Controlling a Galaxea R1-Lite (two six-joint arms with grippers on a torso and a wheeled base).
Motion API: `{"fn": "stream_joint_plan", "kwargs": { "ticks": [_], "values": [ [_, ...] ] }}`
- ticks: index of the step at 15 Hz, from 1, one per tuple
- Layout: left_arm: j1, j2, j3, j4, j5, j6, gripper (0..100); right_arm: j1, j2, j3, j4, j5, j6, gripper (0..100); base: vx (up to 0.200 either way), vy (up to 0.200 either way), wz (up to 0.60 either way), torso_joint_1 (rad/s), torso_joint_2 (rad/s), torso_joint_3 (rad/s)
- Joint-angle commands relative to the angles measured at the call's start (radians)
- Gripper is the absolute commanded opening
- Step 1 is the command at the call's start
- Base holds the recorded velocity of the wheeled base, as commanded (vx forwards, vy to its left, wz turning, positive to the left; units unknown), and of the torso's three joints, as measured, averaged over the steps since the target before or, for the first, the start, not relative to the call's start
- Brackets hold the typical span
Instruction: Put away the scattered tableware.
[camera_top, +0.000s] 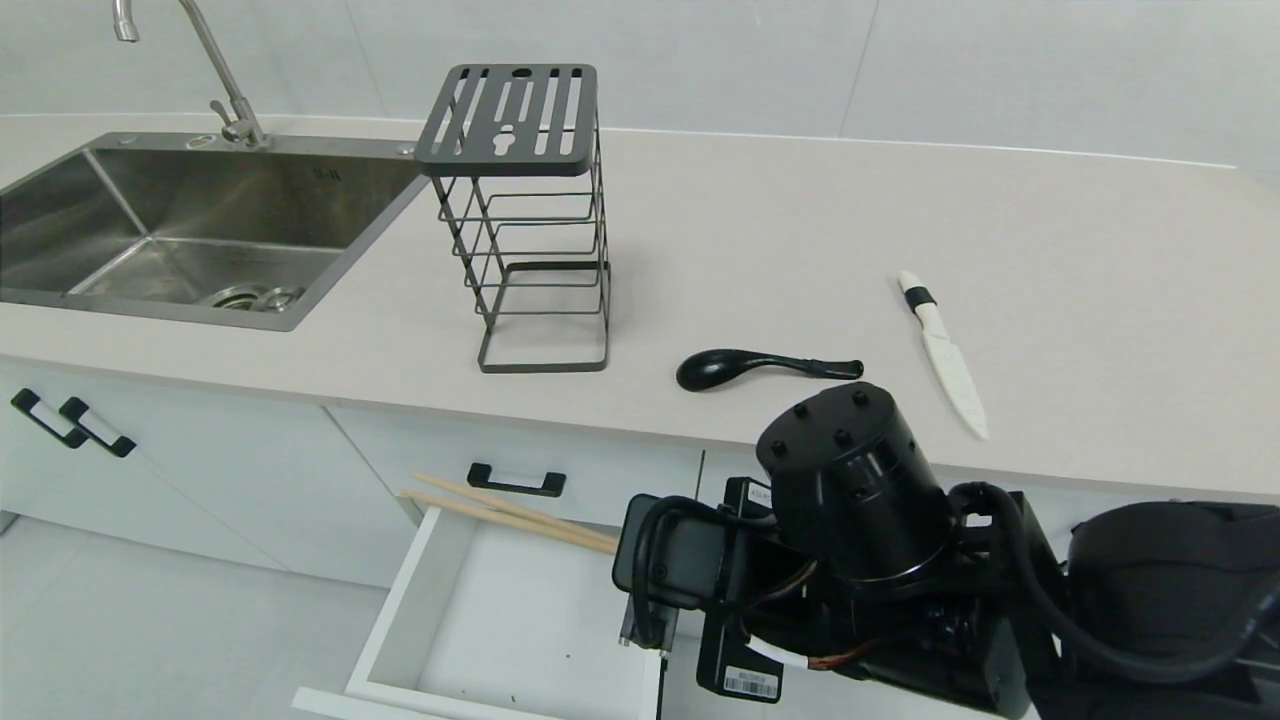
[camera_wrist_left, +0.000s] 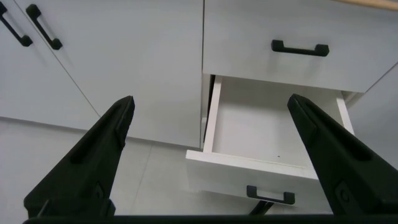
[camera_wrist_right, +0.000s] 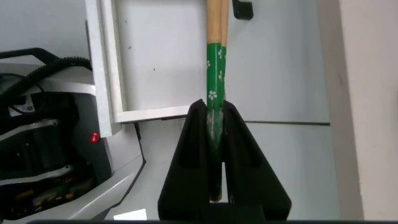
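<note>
— Well, starting at the far left, can we read anything?
— Hardly. We see a small mark on the back wall of the sink (camera_top: 230, 190) and a green sticker (camera_top: 203, 141) by the faucet (camera_top: 225, 80), both too small for us to read. The sink's left end runs out of the head view.
— Next to the right?
— We find a dark wire rack (camera_top: 530, 230) standing upright on the surface (camera_top: 780, 230), near the sink's right end. Under the surface's front edge the drawer (camera_top: 395, 600) is pulled open; its right part is hidden behind the arm (camera_top: 850, 480).
— And the left end effector (camera_wrist_left: 210, 99)?
— We see its fingers (camera_wrist_left: 93, 155) spread wide with nothing between them, facing the open drawer from the front.
— The chopsticks (camera_top: 510, 510)?
— We see them over the drawer's back left corner, side by side. Their long axis runs left to right, nearly level, with the bare wooden tips pointing to the robot's left. The right end effector (camera_wrist_right: 213, 106) is clamped on their green patterned ends.
— Further right?
— A black spoon (camera_top: 765, 367) lies on the surface, bowl to the left, handle to the right. To its right, apart from it, we see a white knife (camera_top: 945, 355) with a black band, handle away from us, tip toward the near edge.
</note>
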Motion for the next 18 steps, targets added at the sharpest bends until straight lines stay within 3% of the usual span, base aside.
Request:
{"fn": "stream_joint_plan", "kwargs": {
  "ticks": [1,10,18],
  "values": [
    [0.0,0.002,0.0,0.0,0.0,0.0,100,0.004,0.008,-0.005,-0.001,0.004,0.001,0,0.0,0.0,0.0,-0.056,0.11,0.061],
    [0.0,0.002,0.0,0.0,0.0,0.0,100,0.002,0.12,-0.141,0.004,0.129,0.0,0,0.0,0.0,0.0,-0.112,0.21,0.108],
    [0.0,0.002,0.0,0.0,0.0,0.0,100,0.016,0.194,-0.215,0.004,0.16,0.0,0,0.0,0.0,0.0,-0.232,0.44,0.207]
  ]
}}
